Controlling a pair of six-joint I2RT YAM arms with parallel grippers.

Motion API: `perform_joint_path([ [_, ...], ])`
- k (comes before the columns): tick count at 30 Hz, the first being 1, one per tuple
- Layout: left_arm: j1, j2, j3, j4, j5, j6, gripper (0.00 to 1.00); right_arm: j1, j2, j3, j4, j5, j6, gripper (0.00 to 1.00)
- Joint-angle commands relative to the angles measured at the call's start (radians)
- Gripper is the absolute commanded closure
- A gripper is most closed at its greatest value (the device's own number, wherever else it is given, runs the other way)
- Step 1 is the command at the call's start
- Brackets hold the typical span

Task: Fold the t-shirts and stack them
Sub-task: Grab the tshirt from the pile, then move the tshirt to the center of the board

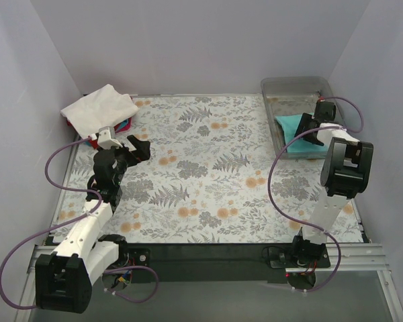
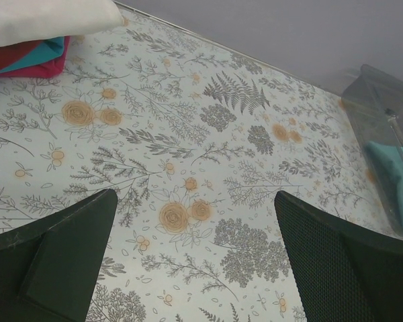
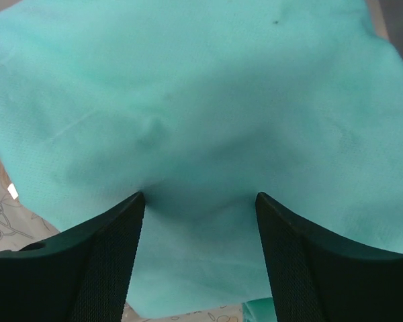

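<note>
A folded white t-shirt [image 1: 99, 107] lies on top of red and blue shirts [image 1: 124, 125] at the back left; the left wrist view shows the white shirt [image 2: 47, 20] and the red one [image 2: 20, 62] under it. A teal t-shirt [image 1: 290, 126] lies in the clear tray [image 1: 295, 86] at the back right. My right gripper [image 1: 310, 134] is down on it. In the right wrist view the teal cloth [image 3: 201, 100] fills the frame, and the gripper [image 3: 200, 196] is open with both tips pressed into it. My left gripper [image 1: 140, 146] is open and empty [image 2: 195, 196] above the flowered table.
The table has a flowered cover [image 1: 208, 174] and grey walls on three sides. The tray [image 2: 383, 94] with the teal shirt [image 2: 397, 171] also shows far right in the left wrist view. Purple cables loop beside both arms.
</note>
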State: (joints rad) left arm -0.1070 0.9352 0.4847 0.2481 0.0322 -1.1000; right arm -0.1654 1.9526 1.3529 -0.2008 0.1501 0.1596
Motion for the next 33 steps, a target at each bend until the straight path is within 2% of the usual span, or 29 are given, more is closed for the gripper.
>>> perform_joint_path([
  [1, -0.002, -0.001, 0.015, 0.013, -0.011, 0.012, 0.02, -0.037, 0.035, 0.026, 0.026, -0.130, 0.015, 0.40],
  [5, -0.002, -0.003, 0.014, 0.013, -0.009, 0.011, 0.02, -0.052, 0.046, 0.023, 0.026, -0.142, 0.005, 0.48],
  [8, -0.002, -0.007, 0.012, 0.011, -0.009, 0.011, 0.02, -0.052, 0.052, 0.020, 0.024, -0.142, -0.003, 0.67],
  [9, -0.002, -0.009, 0.012, 0.011, -0.009, 0.009, 0.02, -0.051, 0.052, 0.018, 0.023, -0.142, -0.006, 0.81],
  [12, -0.002, -0.016, 0.009, 0.011, -0.009, 0.008, 0.02, -0.049, 0.032, 0.006, 0.021, -0.142, -0.012, 0.99],
  [16, -0.002, -0.018, 0.009, 0.013, -0.002, 0.003, 0.02, -0.008, -0.075, -0.058, 0.035, -0.087, -0.009, 0.99],
  [22, -0.002, -0.015, 0.011, 0.013, 0.008, 0.003, 0.02, 0.128, -0.410, -0.198, 0.058, 0.049, -0.009, 0.99],
  [26, -0.002, -0.013, 0.011, 0.016, 0.023, 0.000, 0.02, 0.203, -0.596, -0.258, 0.078, 0.051, -0.011, 0.99],
  [30, -0.002, -0.006, 0.017, 0.020, 0.037, -0.006, 0.03, 0.288, -0.693, -0.195, 0.063, 0.002, -0.032, 0.99],
  [33, -0.002, 0.004, 0.023, 0.020, 0.051, -0.008, 0.03, 0.360, -0.702, -0.068, 0.032, -0.110, -0.045, 0.99],
])
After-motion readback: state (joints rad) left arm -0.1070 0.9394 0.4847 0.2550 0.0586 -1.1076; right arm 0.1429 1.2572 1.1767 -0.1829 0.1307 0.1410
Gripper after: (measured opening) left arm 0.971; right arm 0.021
